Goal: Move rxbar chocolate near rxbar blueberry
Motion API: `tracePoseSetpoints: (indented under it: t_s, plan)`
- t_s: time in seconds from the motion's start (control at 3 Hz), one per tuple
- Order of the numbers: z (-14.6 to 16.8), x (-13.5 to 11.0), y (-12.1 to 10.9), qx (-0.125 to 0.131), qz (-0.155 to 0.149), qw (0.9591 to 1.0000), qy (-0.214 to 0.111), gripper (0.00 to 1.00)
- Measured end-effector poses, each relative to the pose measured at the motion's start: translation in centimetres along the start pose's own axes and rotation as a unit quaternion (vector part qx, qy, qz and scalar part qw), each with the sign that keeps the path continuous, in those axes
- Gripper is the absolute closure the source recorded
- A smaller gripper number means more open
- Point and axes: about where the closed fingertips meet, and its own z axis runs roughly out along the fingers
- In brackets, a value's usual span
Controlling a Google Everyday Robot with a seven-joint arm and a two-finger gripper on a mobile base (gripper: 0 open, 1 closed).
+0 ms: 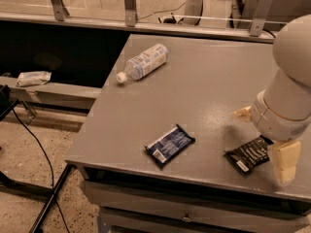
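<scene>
The rxbar chocolate [248,154], a black wrapper with white lettering, lies flat near the table's front right edge. The rxbar blueberry [169,144], a dark blue wrapper with a white label at its near end, lies flat near the front edge, about a bar's length to the left of the black one. My gripper [263,138] hangs over the right side of the table, right above the chocolate bar. It is open, with one pale finger [284,160] at the bar's right end and the other fingertip [241,113] behind the bar. It holds nothing.
A clear plastic water bottle [142,62] lies on its side at the table's back left. The grey table [204,81] ends at a railing at the back. A crumpled wrapper [32,77] lies on a low ledge to the left, with cables on the floor.
</scene>
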Motion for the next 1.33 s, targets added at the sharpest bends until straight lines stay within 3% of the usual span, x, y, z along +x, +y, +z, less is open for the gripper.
tracePoseSetpoints:
  t_s: [0.33,0.67,1.33]
  plan:
    - [0.34,-0.70,0.13,-0.001,-0.013,0.9998,0.013,0.00]
    - [0.77,-0.43,0.14,-0.006,-0.012,0.9996,0.023,0.17]
    - [0.66,-0.25,-0.52,-0.011,-0.014,0.9995,0.027,0.64]
